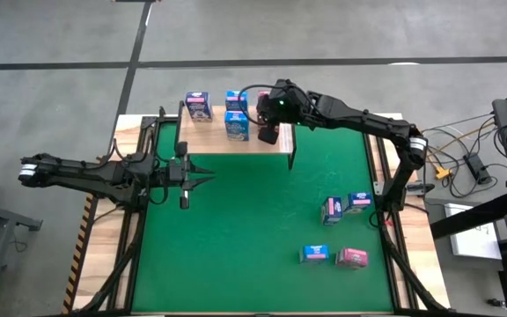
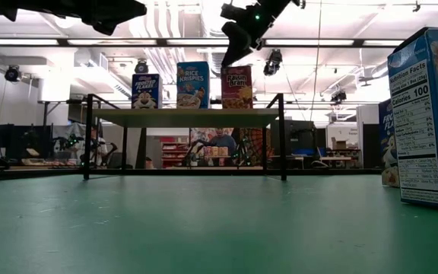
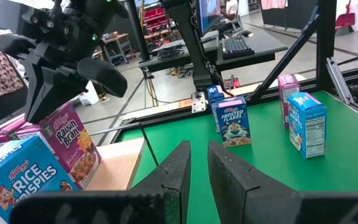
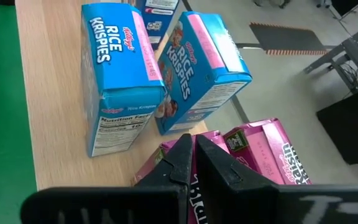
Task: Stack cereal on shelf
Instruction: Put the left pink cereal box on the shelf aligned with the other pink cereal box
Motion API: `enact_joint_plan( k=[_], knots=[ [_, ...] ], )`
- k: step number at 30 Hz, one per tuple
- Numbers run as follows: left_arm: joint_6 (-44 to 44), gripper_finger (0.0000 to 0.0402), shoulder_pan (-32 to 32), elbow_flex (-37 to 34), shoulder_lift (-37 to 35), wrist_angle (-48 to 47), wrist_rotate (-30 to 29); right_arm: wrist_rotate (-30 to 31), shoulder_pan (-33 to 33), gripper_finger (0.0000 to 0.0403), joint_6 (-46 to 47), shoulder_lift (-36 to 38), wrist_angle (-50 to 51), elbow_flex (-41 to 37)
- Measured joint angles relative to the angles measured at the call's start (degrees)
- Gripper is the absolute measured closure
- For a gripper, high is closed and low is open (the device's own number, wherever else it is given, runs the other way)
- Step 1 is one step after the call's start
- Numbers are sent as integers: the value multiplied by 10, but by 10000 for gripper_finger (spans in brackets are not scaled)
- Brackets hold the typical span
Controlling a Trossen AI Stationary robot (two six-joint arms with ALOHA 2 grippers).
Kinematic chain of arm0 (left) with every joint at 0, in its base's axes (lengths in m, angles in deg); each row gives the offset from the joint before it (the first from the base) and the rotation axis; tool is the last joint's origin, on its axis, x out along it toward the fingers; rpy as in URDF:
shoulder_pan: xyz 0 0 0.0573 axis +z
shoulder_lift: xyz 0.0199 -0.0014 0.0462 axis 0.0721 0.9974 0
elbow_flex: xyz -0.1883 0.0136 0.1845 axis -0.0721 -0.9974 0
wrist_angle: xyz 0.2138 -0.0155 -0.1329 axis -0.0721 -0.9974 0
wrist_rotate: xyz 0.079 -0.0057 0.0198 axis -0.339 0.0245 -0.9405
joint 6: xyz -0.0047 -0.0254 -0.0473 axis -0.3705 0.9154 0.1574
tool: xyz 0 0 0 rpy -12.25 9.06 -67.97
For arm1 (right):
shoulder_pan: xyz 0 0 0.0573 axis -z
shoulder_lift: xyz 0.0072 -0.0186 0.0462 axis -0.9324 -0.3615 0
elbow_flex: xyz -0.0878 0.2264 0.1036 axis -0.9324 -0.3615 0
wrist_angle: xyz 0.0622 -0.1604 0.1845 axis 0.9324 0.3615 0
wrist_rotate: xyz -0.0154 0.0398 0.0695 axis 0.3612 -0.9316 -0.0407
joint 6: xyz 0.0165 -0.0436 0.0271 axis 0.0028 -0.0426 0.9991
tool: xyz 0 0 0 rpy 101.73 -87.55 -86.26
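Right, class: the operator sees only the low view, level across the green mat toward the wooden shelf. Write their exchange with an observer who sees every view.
Operator: How many cereal boxes stand on the green mat?
Observer: Four small cardboard boxes: three blue, one pink.
Operator: Only one blue Rice Krispies box on the light wooden shelf?
Observer: No, a second Rice Krispies box stands behind it.
Operator: Where's the left gripper?
Observer: Over the mat's left side, off the shelf.
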Motion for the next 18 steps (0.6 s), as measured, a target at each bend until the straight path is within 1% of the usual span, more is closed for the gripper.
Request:
enact_joint_plan(
  k=[9,13,18],
  knots=[
    [0,364,0,0,0,0,0,4,-11,390,8,33,2,0],
    [4,364,0,0,0,-1,0,5,-11,390,27,58,33,0],
    [4,364,0,0,0,-1,0,5,-6,390,65,84,99,0]
  ],
)
